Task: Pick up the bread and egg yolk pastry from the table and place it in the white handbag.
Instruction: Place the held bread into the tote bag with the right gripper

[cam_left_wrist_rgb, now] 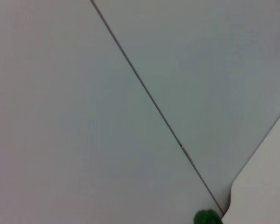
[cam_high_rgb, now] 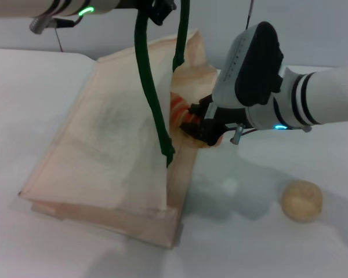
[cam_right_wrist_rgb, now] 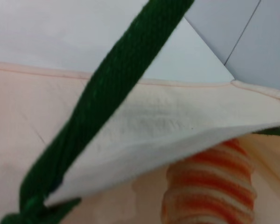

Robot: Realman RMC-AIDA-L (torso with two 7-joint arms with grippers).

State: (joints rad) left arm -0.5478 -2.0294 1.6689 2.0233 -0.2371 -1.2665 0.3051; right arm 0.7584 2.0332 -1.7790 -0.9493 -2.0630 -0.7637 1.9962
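Cream-peach white handbag (cam_high_rgb: 110,145) with dark green woven handles (cam_high_rgb: 152,92). At its three o'clock, the tan bread (cam_right_wrist_rgb: 210,196) shows orange crosswise stripes. Pale beige egg yolk pastry (cam_high_rgb: 301,200) on a white table (cam_high_rgb: 267,243).

a white table (cam_high_rgb: 40,87) stands before a plain grey wall (cam_high_rgb: 313,29).

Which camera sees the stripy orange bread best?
The right wrist view: the tan loaf with orange stripes fills its corner, inside the cream fabric handbag. The head view shows only a sliver; the left wrist view shows none.
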